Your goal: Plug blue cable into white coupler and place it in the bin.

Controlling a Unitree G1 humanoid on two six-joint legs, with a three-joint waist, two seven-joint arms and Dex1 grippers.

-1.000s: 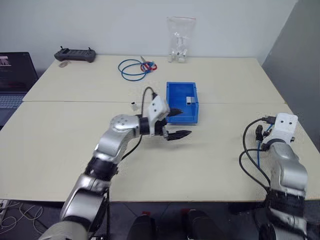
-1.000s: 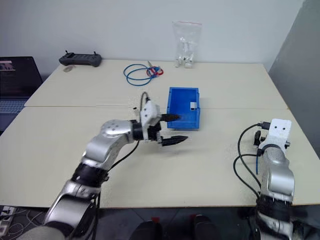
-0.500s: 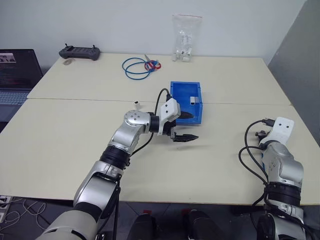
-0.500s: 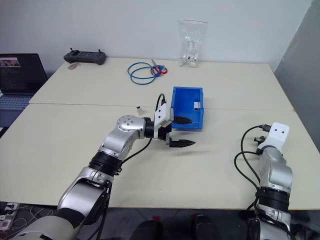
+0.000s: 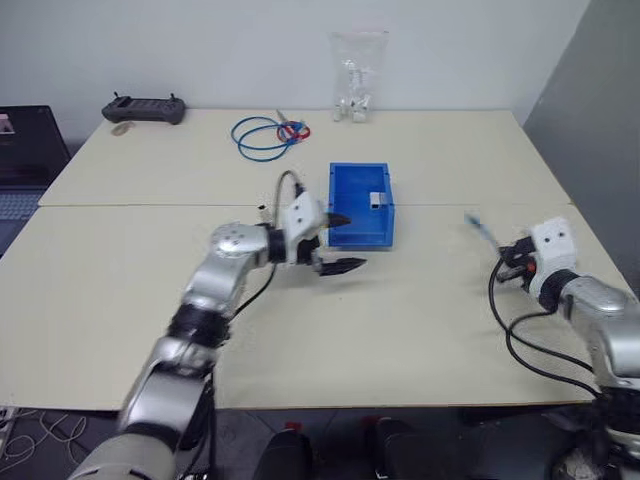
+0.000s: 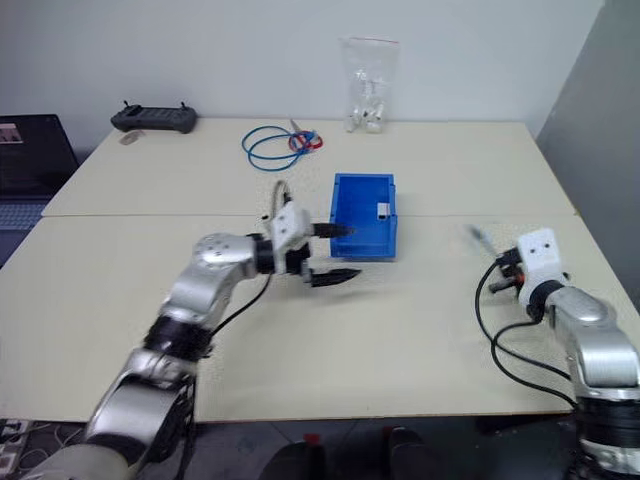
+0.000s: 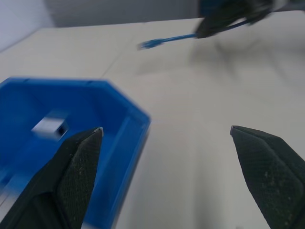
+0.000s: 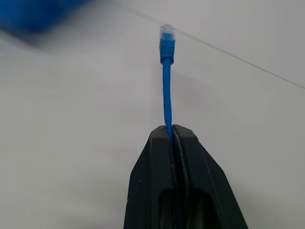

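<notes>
Right gripper point(image 8: 171, 131): clamped tight on the cable point(image 8: 167, 81) — plug end sticks out past the fingertips, above the table point(image 5: 420, 330).
Left gripper point(image 5: 335, 242): jaws wide, nothing held — just beside the bin point(image 5: 345, 215).
Bin: holds a small pale block point(image 5: 376, 200); whether it is the coupler, can't tell.

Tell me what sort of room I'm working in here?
Probably an office or lab workspace: two pale tables pushed together against a plain white wall, a laptop at the side, and a handheld controller at the back, near a coiled blue cable.
</notes>
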